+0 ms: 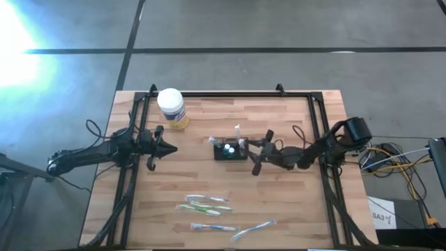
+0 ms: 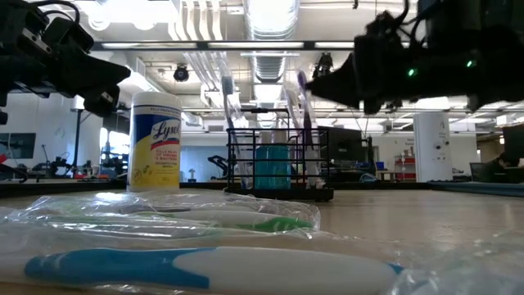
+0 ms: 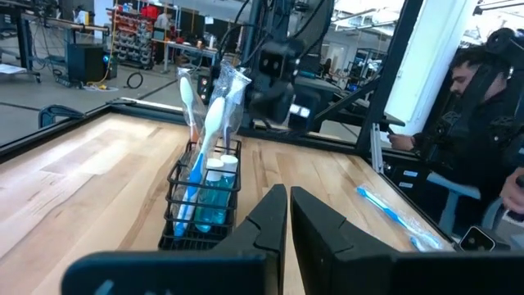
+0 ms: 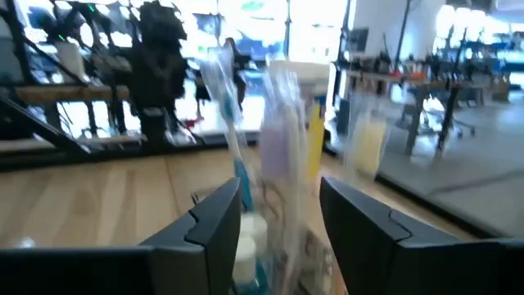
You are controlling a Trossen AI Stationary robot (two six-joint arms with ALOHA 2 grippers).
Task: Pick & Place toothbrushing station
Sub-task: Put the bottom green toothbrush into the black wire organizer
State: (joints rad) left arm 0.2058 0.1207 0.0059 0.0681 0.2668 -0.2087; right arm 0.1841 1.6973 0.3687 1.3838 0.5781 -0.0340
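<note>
Right tool point(image 1: 256, 155) open, toothbrushing station point(image 1: 229, 150) just beside its fingertips, table centre

Strong glare is seen on the floor point(image 1: 17, 42) at the high view's upper left corner. Ceiling lights point(image 2: 270, 16) are blown out in the low view; near toothbrushes point(image 2: 205, 269) are defocused. Right wrist view is motion-blurred, backlit.

1. "Lysol" in blue script on the yellow label of the white-lidded jar point(image 2: 155, 141), seen from table height
2. "SA3" in black on a white tag point(image 1: 382, 214) on the floor beside the table
</note>
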